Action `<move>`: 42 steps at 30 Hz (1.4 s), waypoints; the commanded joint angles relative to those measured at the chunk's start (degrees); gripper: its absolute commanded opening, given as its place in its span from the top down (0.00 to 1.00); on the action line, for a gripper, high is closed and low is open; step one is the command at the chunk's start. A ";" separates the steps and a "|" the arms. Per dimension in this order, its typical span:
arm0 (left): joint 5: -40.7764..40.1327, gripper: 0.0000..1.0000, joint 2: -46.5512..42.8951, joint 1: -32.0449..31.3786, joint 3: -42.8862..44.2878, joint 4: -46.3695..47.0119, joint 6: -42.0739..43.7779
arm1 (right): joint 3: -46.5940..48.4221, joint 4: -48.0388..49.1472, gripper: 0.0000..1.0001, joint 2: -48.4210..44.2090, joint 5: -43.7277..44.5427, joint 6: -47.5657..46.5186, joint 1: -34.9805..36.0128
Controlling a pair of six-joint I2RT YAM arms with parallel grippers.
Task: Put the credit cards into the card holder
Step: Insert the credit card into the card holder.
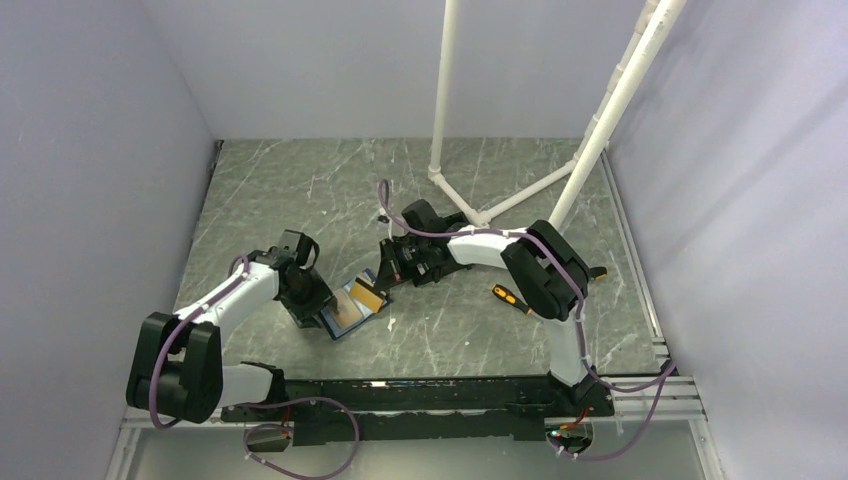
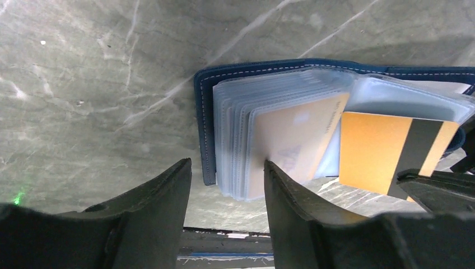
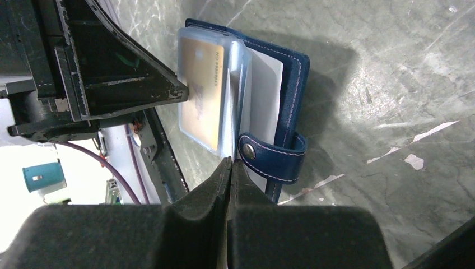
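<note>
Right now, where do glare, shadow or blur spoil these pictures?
Top view: even light, soft shadows, but the holder is small. Left wrist: the orange card is sharp, the clear sleeves shine hazily, the near fingers are dark and soft. Right wrist: the holder throws a dark shadow on the table; the lower left corner is burnt out white.

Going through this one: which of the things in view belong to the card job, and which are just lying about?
Part of the job:
- dark-blue card holder, lying open
- orange-gold card with a black stripe, held by the right gripper
- pale gold card, in a clear sleeve

Just lying about:
- orange-handled screwdriver
- white pipe frame
</note>
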 commanded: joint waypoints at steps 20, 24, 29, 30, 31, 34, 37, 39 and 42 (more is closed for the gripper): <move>-2.77 0.59 1.15 0.09 -3.48 1.47 0.76 | -0.19 1.94 1.00 -3.33 -2.16 -2.06 0.98; -2.75 0.60 1.09 0.09 -3.61 1.50 0.76 | -0.53 3.69 1.00 -3.55 -2.06 -2.06 1.39; -2.54 0.61 0.91 0.09 -3.83 1.74 0.68 | 0.15 3.10 1.00 -2.41 -2.46 -2.39 1.40; -2.45 0.61 0.89 0.09 -3.86 1.76 0.65 | 0.35 2.84 1.00 -2.21 -2.46 -2.53 1.40; -2.44 0.61 0.88 0.09 -3.86 1.76 0.67 | 0.40 2.96 1.00 -2.07 -2.47 -2.51 1.40; -2.49 0.61 0.89 0.09 -3.70 1.61 0.67 | 0.88 2.48 1.00 -1.15 -2.11 -2.48 1.40; -2.63 0.61 0.65 0.09 -3.69 1.50 0.66 | 1.20 0.93 1.00 -0.31 -1.24 -2.82 1.42; -2.61 0.61 0.53 0.09 -3.85 1.63 0.67 | 1.47 0.50 1.00 0.27 -1.13 -2.90 1.49; -2.50 0.62 0.62 0.09 -4.05 1.89 0.67 | 2.21 -0.25 1.00 1.32 -1.41 -3.14 1.76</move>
